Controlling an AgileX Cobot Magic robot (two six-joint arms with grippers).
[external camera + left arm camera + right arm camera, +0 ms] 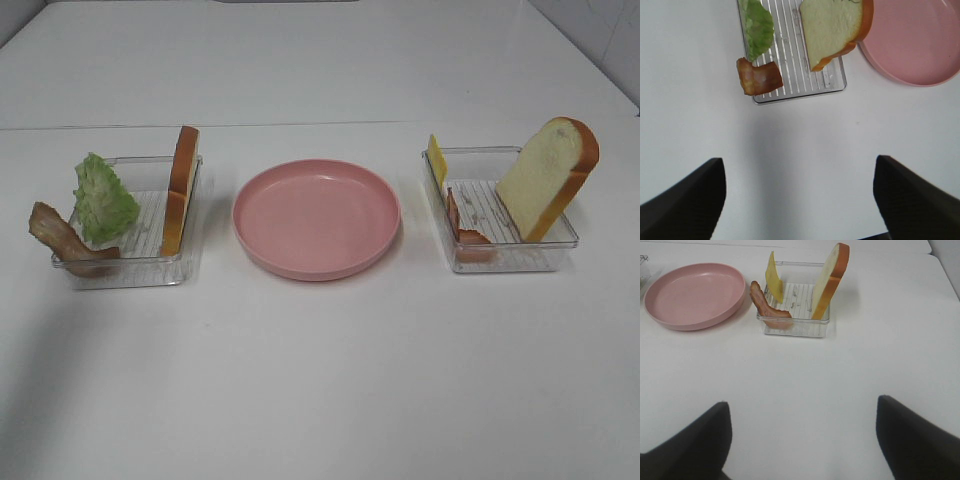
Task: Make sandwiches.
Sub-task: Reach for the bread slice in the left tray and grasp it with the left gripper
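white table (320,380) | pink plate (316,217) centre | left tray (140,272) | right tray (520,258)

We see a white table (320,400) with a smooth, matt top. The left tray (120,272) and right tray (510,262) look like clear, glossy plastic with ribbed floors. The pink plate (316,215) is smooth with a soft satin shine. The left bread slice (180,190) and right bread slice (545,175) look like matt, finely pored foam, their crusts smoother. The lettuce leaf (103,200) is crinkled and dull; we find the left bacon strip (52,230) and right bacon strip (470,235) slightly glossy, the cheese square (437,160) smooth. The left claw (799,165) and right claw (802,407) look dark and matt.
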